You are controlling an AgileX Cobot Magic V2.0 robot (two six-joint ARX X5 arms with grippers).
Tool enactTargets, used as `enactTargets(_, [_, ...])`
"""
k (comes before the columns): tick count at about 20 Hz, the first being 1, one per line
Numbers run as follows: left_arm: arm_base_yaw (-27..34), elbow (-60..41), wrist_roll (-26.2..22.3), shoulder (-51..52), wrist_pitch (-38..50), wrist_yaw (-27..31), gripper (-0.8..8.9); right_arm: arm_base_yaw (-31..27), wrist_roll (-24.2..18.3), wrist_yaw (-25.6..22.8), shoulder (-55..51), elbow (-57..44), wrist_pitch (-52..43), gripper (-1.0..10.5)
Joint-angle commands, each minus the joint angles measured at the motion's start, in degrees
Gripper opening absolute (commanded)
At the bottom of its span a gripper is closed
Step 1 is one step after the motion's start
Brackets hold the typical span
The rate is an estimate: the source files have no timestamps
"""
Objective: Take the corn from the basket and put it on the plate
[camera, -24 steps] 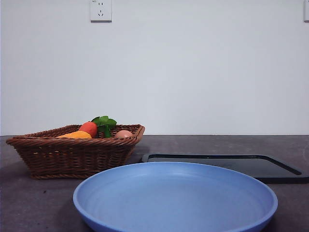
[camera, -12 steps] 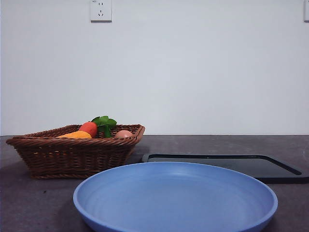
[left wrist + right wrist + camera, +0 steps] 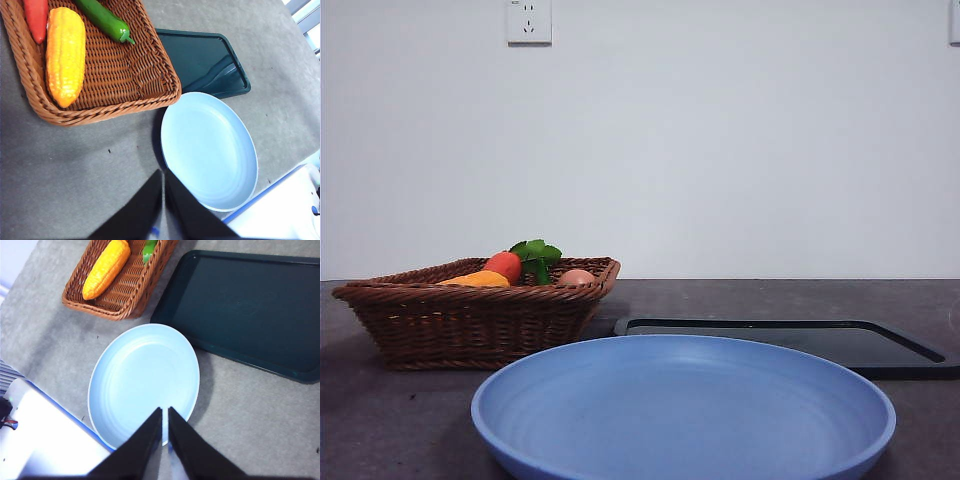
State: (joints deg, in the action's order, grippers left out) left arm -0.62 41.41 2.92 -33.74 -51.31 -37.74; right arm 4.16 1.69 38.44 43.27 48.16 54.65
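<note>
The corn (image 3: 65,54) lies in the wicker basket (image 3: 150,95), an orange-yellow cob beside a red carrot (image 3: 36,17); in the front view only its top (image 3: 478,280) peeks over the basket (image 3: 470,325) rim. The corn (image 3: 106,268) and basket (image 3: 125,305) also show in the right wrist view. The empty light-blue plate (image 3: 680,410) sits in front of the basket; the plate (image 3: 210,150) (image 3: 145,380) shows in both wrist views. My left gripper (image 3: 164,176) hangs high above the table between basket and plate, shut, holding nothing. My right gripper (image 3: 165,412) hovers over the plate's edge, shut and empty.
A flat black tray (image 3: 800,340) lies behind the plate at the right, also visible as the tray (image 3: 250,310). A green pepper (image 3: 105,20) and a small pale ball (image 3: 576,277) share the basket. My white base is near the plate.
</note>
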Motion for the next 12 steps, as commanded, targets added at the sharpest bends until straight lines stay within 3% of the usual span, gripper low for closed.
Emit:
enactTargets(1, [0.0, 1.0, -0.5, -0.3, 0.4, -0.3, 1.94, 0.3, -0.4, 0.3, 0.2, 1.0, -0.8, 0.9])
enactTargets(3, [0.0, 1.0, -0.3, -0.3, 0.7, -0.3, 3.66, 0.3, 1.0, 0.3, 0.2, 1.0, -1.4, 2.6])
enactTargets(4, [0.0, 1.0, -0.3, -0.3, 0.7, -0.3, 3.94, 0.3, 1.5, 0.3, 0.3, 1.0, -1.8, 3.0])
enactTargets(12, [0.0, 1.0, 0.9, -0.3, 1.4, -0.3, 3.91, 1.7, 2.9, 0.1, 7.1, 1.0, -2.4, 3.0])
